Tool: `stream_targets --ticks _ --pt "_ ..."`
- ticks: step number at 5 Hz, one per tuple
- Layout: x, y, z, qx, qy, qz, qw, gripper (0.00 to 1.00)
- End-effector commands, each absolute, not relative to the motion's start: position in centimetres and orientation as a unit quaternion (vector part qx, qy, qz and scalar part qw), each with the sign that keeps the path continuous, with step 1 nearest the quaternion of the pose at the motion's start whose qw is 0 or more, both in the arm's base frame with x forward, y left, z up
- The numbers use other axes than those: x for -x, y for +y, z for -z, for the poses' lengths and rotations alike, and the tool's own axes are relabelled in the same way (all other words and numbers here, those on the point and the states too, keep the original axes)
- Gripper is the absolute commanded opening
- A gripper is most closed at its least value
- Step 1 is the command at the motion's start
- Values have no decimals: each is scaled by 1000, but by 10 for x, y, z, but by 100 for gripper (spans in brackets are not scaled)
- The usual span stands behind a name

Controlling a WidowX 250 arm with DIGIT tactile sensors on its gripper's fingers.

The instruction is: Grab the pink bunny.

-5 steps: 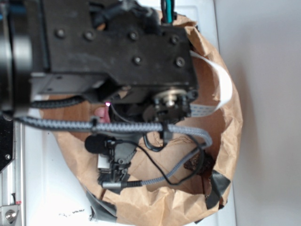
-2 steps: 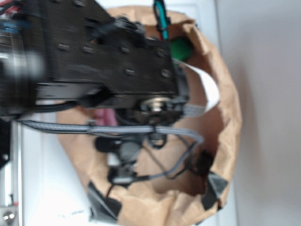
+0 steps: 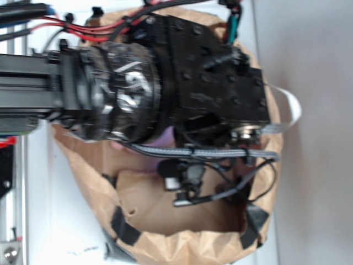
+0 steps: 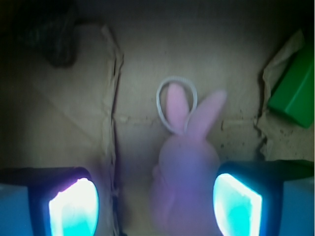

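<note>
text: none legible | labels: none | numbers: none | signs: none

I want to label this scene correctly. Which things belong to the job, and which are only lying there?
Job: bunny, lying between the open fingers of the gripper.
Lying about: green block, paper bag.

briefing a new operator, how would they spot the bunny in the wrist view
Look at the brown paper floor between the two glowing fingers. The pink bunny lies close to the right one. It alone is fuzzy pink, long-eared, with a white loop; the green block sits apart.
</note>
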State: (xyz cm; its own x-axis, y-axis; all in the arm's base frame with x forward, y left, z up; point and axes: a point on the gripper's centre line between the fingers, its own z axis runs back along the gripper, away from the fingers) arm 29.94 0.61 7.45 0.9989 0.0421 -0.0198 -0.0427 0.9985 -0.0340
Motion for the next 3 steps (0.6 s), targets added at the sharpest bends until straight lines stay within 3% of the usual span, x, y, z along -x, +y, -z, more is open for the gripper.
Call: stream_targets --ticks 1,2,3 --pt "-322 6 -81 6 -6 -46 999 100" --pt "-321 3 -70 -12 -12 -40 999 100" --pt "-318 7 -40 -61 -17 -32 997 100"
